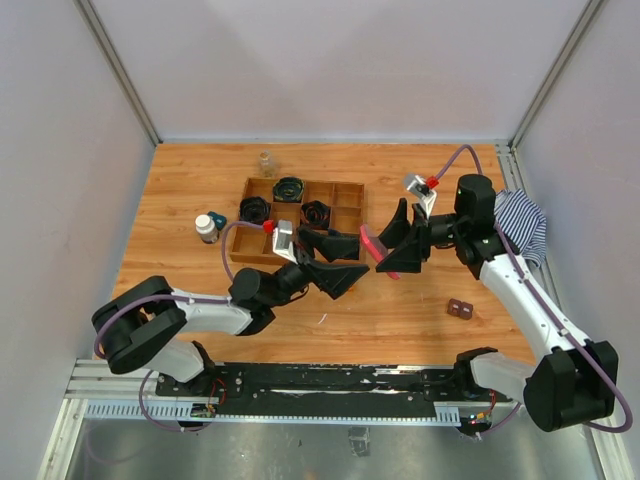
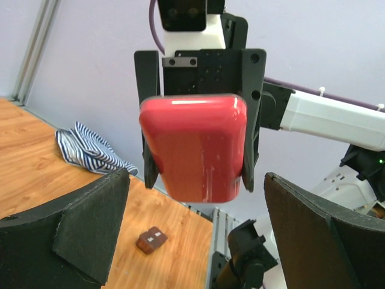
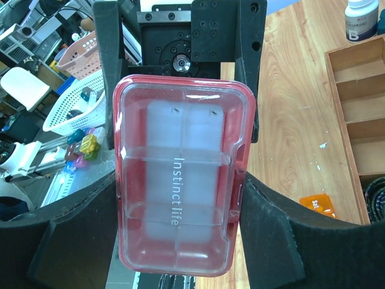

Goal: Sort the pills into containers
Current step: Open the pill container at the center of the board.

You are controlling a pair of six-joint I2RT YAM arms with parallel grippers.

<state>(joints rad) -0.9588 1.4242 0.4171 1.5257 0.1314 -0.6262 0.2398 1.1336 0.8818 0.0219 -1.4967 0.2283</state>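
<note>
The flat pink translucent box (image 1: 380, 250) is held in the air by my right gripper (image 1: 392, 248), whose fingers press on its two long sides. In the right wrist view the box (image 3: 180, 174) fills the gap of the right gripper (image 3: 179, 195), lid facing the camera, compartments empty. My left gripper (image 1: 358, 258) is open and empty, its tips just short of the box's other end. In the left wrist view the box (image 2: 195, 147) hangs just ahead of the left gripper (image 2: 195, 180). The white bottle with a white cap (image 1: 206, 227) and the clear vial (image 1: 266, 162) stand on the table. I see no loose pills.
A wooden compartment tray (image 1: 352, 186) with black coils lies behind the left gripper. A small brown block (image 1: 460, 309) lies front right. A striped cloth (image 1: 522, 225) hangs at the right edge. An orange block (image 3: 317, 203) lies by the tray (image 3: 337, 78).
</note>
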